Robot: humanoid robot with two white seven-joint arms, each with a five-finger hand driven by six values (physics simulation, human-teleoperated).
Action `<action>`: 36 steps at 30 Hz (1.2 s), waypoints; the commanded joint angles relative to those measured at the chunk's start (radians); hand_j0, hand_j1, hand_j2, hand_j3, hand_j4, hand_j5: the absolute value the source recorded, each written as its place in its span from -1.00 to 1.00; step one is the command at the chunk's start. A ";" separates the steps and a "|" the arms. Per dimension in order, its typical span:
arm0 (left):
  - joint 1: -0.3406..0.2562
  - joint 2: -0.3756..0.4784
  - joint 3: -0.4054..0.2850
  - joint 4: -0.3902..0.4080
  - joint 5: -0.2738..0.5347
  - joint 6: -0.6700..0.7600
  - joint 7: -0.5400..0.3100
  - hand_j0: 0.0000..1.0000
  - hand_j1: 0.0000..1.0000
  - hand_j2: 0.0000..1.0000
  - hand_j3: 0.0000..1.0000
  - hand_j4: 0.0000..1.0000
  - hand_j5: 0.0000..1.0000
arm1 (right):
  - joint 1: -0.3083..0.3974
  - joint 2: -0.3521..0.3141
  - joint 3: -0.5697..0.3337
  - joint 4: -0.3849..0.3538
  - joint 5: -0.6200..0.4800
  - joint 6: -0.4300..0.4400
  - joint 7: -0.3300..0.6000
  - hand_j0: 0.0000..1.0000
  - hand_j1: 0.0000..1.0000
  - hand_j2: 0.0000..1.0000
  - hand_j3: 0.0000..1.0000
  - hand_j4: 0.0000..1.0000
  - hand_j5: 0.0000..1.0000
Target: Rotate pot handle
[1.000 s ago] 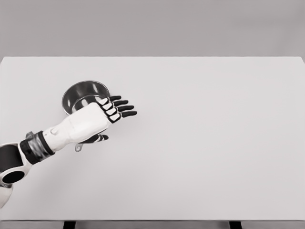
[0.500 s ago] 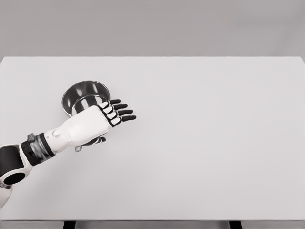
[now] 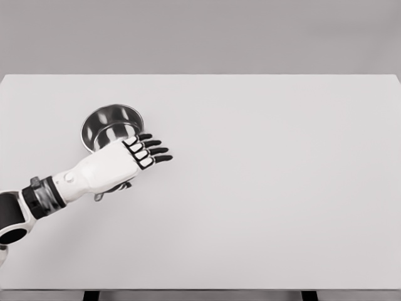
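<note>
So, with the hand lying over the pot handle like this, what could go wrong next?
1. The left robot hand covers most of the handle, so only its end shows; a grasp could miss it.
2. Its fingers are spread past the pot, not curled around anything. A turn now might push the whole pot across the table rather than rotate it.
3. The pot looks light and nothing steadies it, so it could tip.

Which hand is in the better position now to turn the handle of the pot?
Left. The left hand is above the near side of the pot, fingers extended, and covers most of the handle. The right arm is out of view.
</note>
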 commanded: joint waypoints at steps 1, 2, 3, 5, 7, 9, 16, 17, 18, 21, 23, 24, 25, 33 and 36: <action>0.002 0.022 0.005 0.000 0.009 0.001 0.001 1.00 1.00 1.00 1.00 1.00 1.00 | 0.000 0.000 0.000 0.000 0.000 0.000 0.000 1.00 1.00 1.00 1.00 1.00 1.00; 0.002 0.023 0.006 0.000 0.009 0.001 0.001 1.00 1.00 1.00 1.00 1.00 1.00 | 0.000 0.000 0.000 0.000 0.000 0.000 0.000 1.00 1.00 1.00 1.00 1.00 1.00; 0.002 0.028 0.006 0.000 0.010 0.001 0.001 1.00 1.00 1.00 1.00 1.00 1.00 | 0.000 0.000 0.000 0.000 0.000 -0.001 0.000 1.00 1.00 1.00 1.00 1.00 1.00; 0.002 0.032 0.009 0.000 0.011 0.001 0.001 1.00 1.00 1.00 1.00 1.00 1.00 | 0.000 0.000 0.000 0.000 0.000 -0.001 0.000 1.00 1.00 1.00 1.00 1.00 1.00; 0.002 0.037 0.012 0.000 0.012 0.001 0.001 1.00 1.00 1.00 1.00 1.00 1.00 | 0.000 0.000 0.000 0.000 0.000 0.000 0.000 1.00 1.00 1.00 1.00 1.00 1.00; 0.003 0.039 0.018 0.000 0.012 0.001 0.001 1.00 1.00 1.00 1.00 1.00 1.00 | 0.000 0.000 0.000 0.000 0.000 0.000 0.000 1.00 1.00 1.00 1.00 1.00 1.00; 0.026 0.057 0.046 0.000 0.014 0.001 0.001 1.00 1.00 1.00 1.00 1.00 1.00 | 0.000 0.000 0.000 0.000 0.000 0.000 0.000 1.00 1.00 1.00 1.00 1.00 1.00; 0.031 0.060 0.054 0.000 0.014 0.001 0.001 1.00 1.00 1.00 1.00 1.00 1.00 | 0.000 0.000 0.000 0.000 0.000 0.000 0.000 1.00 1.00 1.00 1.00 1.00 1.00; 0.032 0.062 0.058 0.000 0.014 0.001 0.001 1.00 1.00 1.00 1.00 1.00 1.00 | 0.000 0.000 0.000 0.000 0.000 0.000 0.000 1.00 1.00 1.00 1.00 1.00 1.00; 0.037 0.072 0.074 0.000 0.014 0.001 0.001 1.00 1.00 1.00 1.00 1.00 1.00 | 0.000 0.000 0.000 0.000 0.000 0.000 0.000 1.00 1.00 1.00 1.00 1.00 1.00; 0.038 0.071 0.083 0.000 0.014 0.001 0.001 1.00 1.00 1.00 1.00 1.00 1.00 | 0.000 0.000 0.000 0.000 0.000 0.000 0.000 1.00 1.00 1.00 1.00 1.00 1.00; 0.037 0.072 0.084 0.000 0.014 0.001 0.001 1.00 1.00 1.00 1.00 1.00 1.00 | 0.000 0.000 0.000 0.000 0.000 0.000 0.000 1.00 1.00 1.00 1.00 1.00 1.00; 0.037 0.072 0.086 0.000 0.014 0.001 0.001 1.00 1.00 1.00 1.00 1.00 1.00 | 0.000 0.000 0.000 0.000 0.000 0.000 0.000 1.00 1.00 1.00 1.00 1.00 1.00; 0.071 0.078 0.141 0.000 0.014 0.001 0.001 1.00 1.00 1.00 1.00 1.00 1.00 | 0.000 0.000 0.000 0.000 0.000 0.000 0.000 1.00 1.00 1.00 1.00 1.00 1.00; 0.075 0.080 0.149 0.000 0.014 0.001 0.001 1.00 1.00 1.00 1.00 1.00 1.00 | 0.000 0.000 0.000 0.000 0.000 0.000 0.000 1.00 1.00 1.00 1.00 1.00 1.00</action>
